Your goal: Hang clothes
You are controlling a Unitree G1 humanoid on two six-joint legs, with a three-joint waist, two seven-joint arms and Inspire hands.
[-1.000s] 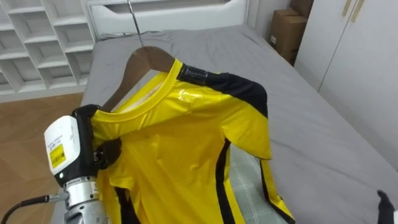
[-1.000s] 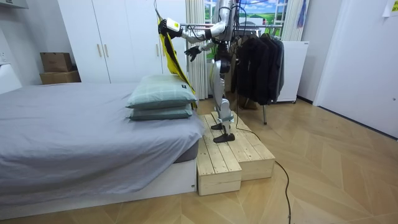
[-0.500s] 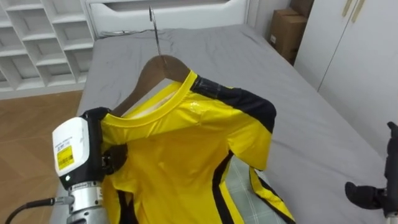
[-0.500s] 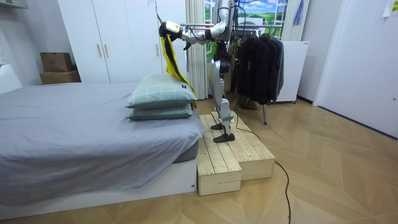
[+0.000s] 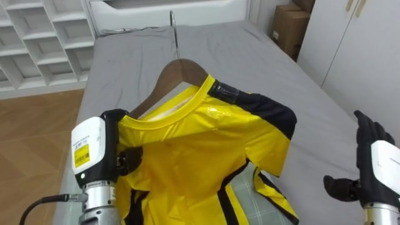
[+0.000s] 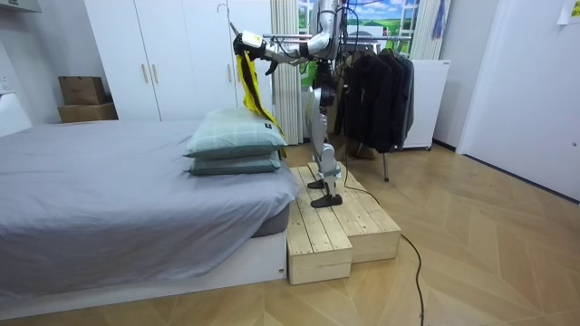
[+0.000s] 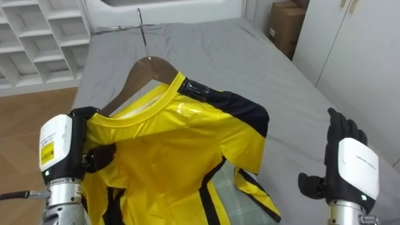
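Observation:
A yellow shirt [image 5: 194,156] with black trim hangs on a wooden hanger [image 5: 178,70] whose metal hook [image 5: 174,30] points up. My left hand [image 5: 94,153] is at the lower left, its dark fingers curled round the shirt's shoulder at the hanger's end. My right hand [image 5: 377,164] is raised at the lower right with straight fingers and nothing in it, apart from the shirt's black sleeve. In the room view I stand on a wooden platform [image 6: 340,226] beside the bed and hold the yellow shirt [image 6: 246,81] high over the pillows.
A grey bed [image 5: 262,69] lies under the shirt, with a green checked pillow [image 5: 247,200] just below the hem. White shelves [image 5: 37,44] stand beyond the bed at the far left. A cardboard box [image 5: 290,28] and wardrobe doors [image 5: 369,56] are on the right. A rack of dark clothes [image 6: 376,86] stands behind me.
My right hand has come up into view at the lower right with its fingers spread. The shirt and hanger have drifted right in the eye view, still held by my left hand.

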